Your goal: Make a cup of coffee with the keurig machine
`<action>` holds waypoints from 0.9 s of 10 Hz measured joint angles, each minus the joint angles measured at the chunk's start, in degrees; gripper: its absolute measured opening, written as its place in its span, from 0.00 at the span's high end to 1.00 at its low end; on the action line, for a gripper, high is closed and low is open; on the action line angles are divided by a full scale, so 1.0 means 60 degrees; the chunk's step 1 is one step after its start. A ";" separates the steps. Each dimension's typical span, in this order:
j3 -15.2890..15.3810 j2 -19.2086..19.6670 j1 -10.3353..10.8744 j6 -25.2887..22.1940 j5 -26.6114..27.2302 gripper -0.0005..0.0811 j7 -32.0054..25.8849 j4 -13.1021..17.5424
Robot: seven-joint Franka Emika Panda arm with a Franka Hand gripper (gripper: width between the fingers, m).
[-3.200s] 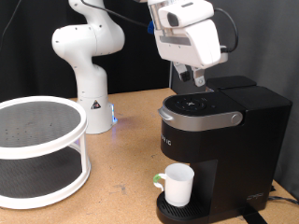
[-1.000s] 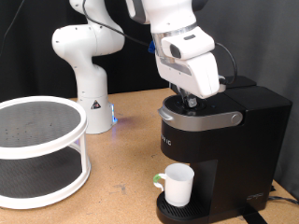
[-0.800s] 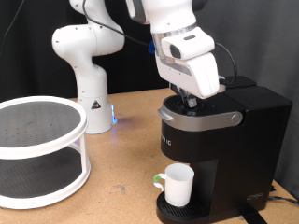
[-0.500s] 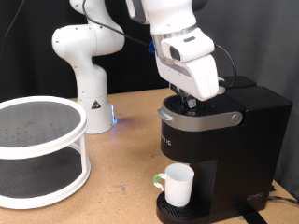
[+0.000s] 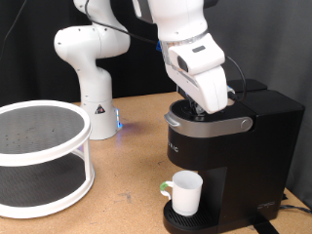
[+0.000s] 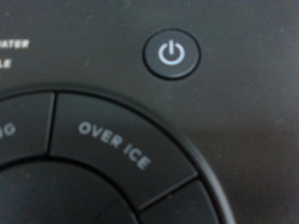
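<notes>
The black keurig machine (image 5: 234, 161) stands at the exterior view's right with its grey-silver lid handle (image 5: 185, 124) down. The white cup (image 5: 185, 192) sits on the drip tray under the spout. My gripper (image 5: 200, 109) is down on the machine's top button panel, its fingertips hidden against the lid. The wrist view shows the panel very close: the round power button (image 6: 172, 53) and the "OVER ICE" button (image 6: 114, 146). No fingers show in the wrist view.
A white two-tier round rack (image 5: 37, 156) stands at the exterior view's left. My own white robot base (image 5: 93, 68) stands behind on the wooden table (image 5: 127, 180). Something small and green (image 5: 162, 189) shows beside the cup.
My gripper has come down from above the machine onto its top panel and now tilts a little toward the exterior view's right. The cup and machine have not moved.
</notes>
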 joint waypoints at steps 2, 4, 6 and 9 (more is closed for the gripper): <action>-0.0007 0.0219 -0.0053 -0.0491 0.0004 0.99 0.0206 0.0337; -0.0007 0.0389 -0.0094 -0.0898 0.0007 0.99 0.0284 0.0601; -0.0009 0.0632 -0.0151 -0.1428 0.0025 0.99 0.0291 0.0964; -0.0010 0.0768 -0.0183 -0.1738 0.0025 0.99 0.0294 0.1179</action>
